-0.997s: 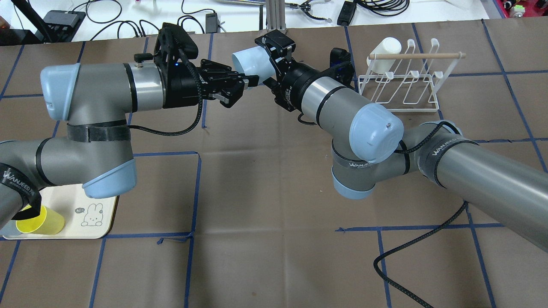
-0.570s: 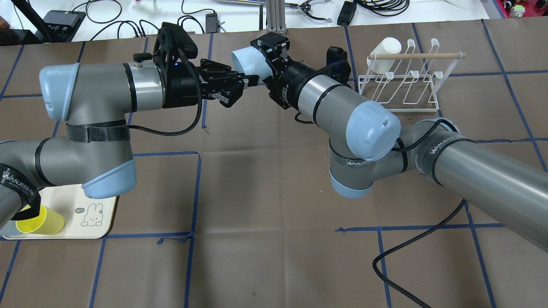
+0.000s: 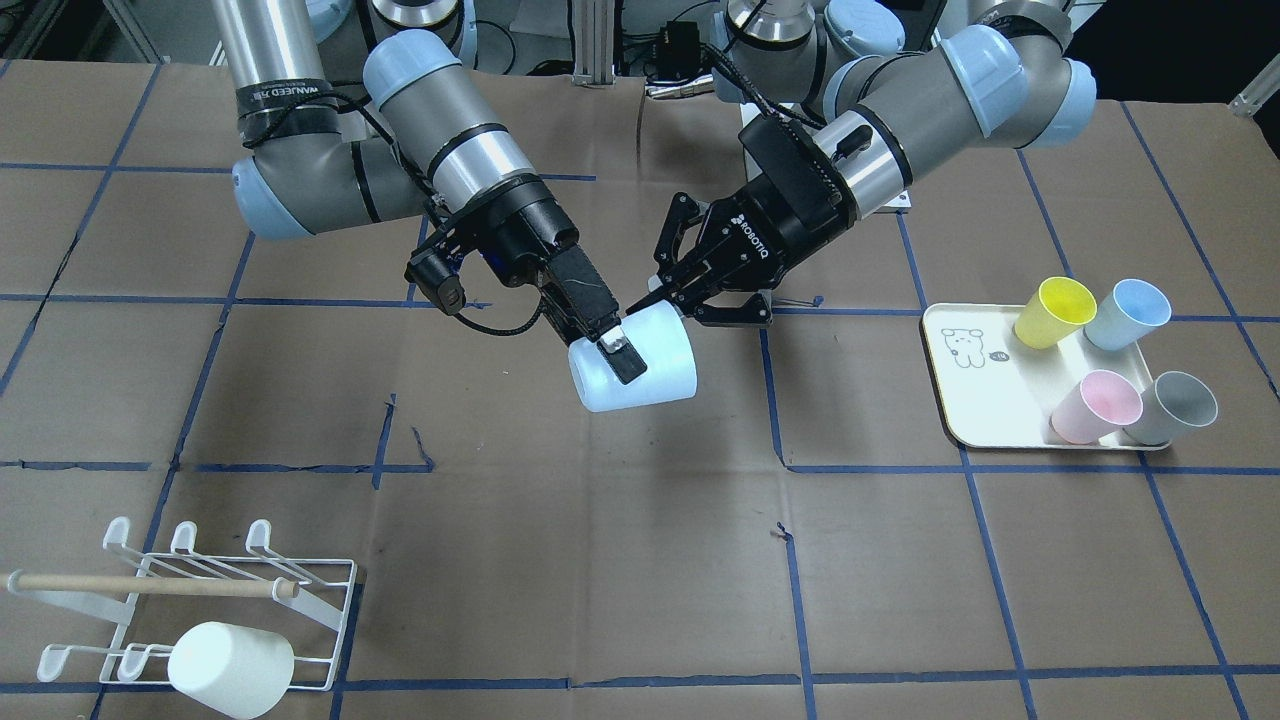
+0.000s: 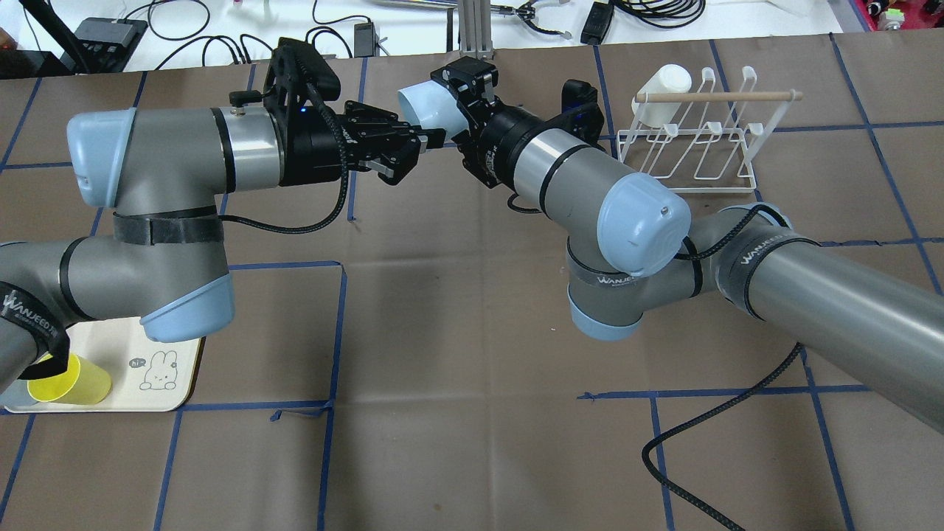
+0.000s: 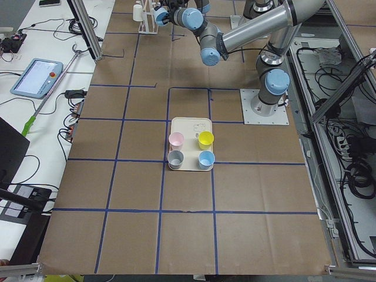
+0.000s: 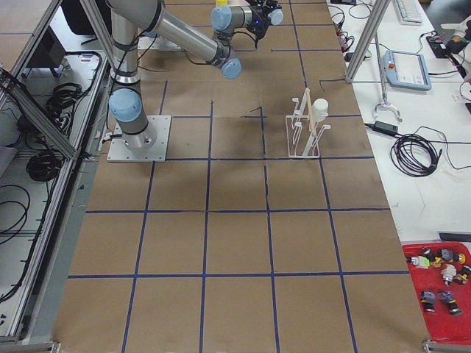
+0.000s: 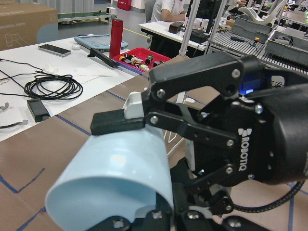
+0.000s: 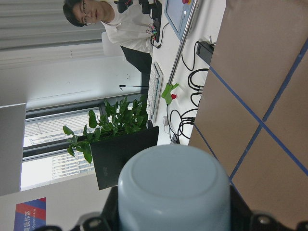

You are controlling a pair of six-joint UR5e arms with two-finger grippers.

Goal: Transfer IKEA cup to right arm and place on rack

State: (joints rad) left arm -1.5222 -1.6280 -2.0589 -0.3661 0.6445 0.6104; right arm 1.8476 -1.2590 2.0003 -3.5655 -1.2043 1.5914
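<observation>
Above the brown paper worktop [image 3: 620,560], I see the smooth pale-blue cup [image 3: 662,372] lying sideways in the right hand [image 3: 622,358], its flat padded fingers clamped across the tapered wall. The left hand [image 3: 700,303], a black linkage claw, is nearly shut, one tip close by the rim.

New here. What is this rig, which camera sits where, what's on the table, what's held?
A two-armed robot at a brown table. Four fixed cameras: one facing the robot, one overhead behind it, one at each table end. Two more ride on the wrists. The right gripper is shut on a pale blue cup, held above the table. The left gripper, marked ROBOTIQ, is nearly shut beside it. On the table: a wire rack carrying a white cup, and a tray with four coloured cups.
</observation>
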